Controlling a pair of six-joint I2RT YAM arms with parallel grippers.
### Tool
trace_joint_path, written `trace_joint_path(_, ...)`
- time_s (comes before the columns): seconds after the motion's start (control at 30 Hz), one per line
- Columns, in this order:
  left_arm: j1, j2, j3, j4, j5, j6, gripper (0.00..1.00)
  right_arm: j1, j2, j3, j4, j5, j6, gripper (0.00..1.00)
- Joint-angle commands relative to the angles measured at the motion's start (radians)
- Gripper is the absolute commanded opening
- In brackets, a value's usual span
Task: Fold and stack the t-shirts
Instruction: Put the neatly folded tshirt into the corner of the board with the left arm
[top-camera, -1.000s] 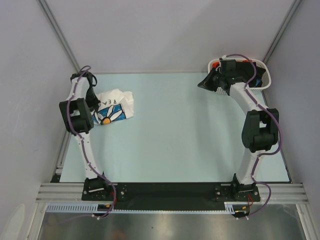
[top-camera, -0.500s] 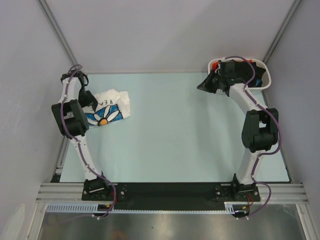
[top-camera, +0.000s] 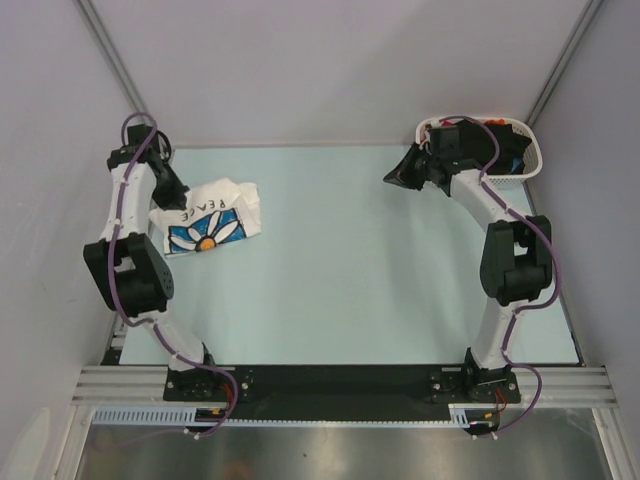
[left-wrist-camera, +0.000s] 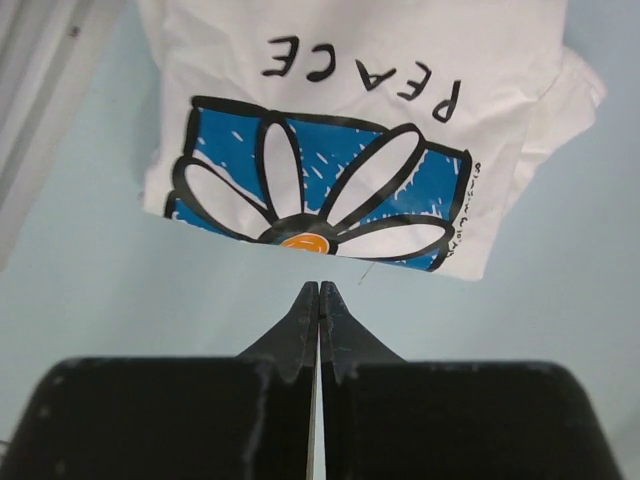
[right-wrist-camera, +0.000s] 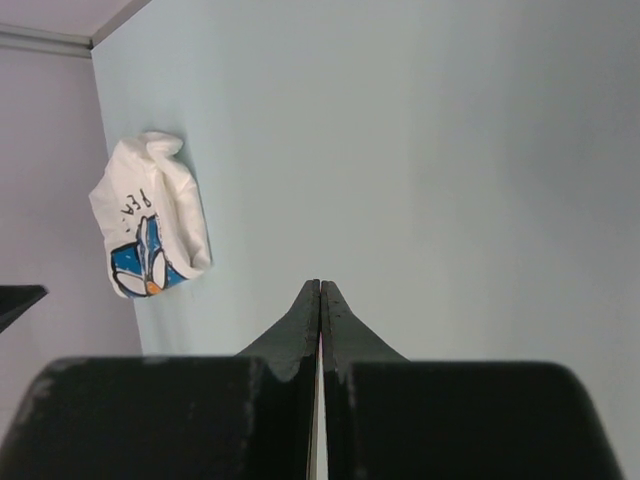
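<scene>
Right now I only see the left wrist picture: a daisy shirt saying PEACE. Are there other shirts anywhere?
Observer: Yes, a white basket at the far right corner of the table holds dark and red cloth.
Operator: Is the other hand grabbing any?
Observer: No, the right hand is shut on nothing, beside the basket.
Operator: And my shirt, where is it?
Observer: The daisy shirt lies alone near the far left edge.
</scene>
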Motion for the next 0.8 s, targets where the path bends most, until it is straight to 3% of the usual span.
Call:
trace_joint_path(0.0,-0.005,0.121,-0.047,0.053,0.121,-0.014,0.00,0.016,0.045,0.037,0.068,-0.091,0.035,0.00)
trace_joint_path(0.2,-0.005,0.215,0.008,0.027,0.164,-0.029,0.00,0.102,0.226,0.260,0.062,-0.274,0.084,0.00)
trace_joint_path(0.4,-0.005,0.217,0.053,-0.048,0.097,-0.014,0.00,0.213,0.456,0.560,-0.069,-0.319,0.084,0.00)
trace_joint_path(0.6,0.049,0.152,-0.099,-0.042,-0.058,-0.052,0.00,0.253,0.518,0.568,-0.027,-0.360,0.139,0.00)
trace_joint_path(0.77,0.086,0.169,-0.124,-0.044,-0.192,-0.084,0.00,0.244,0.493,0.529,-0.042,-0.380,0.100,0.00)
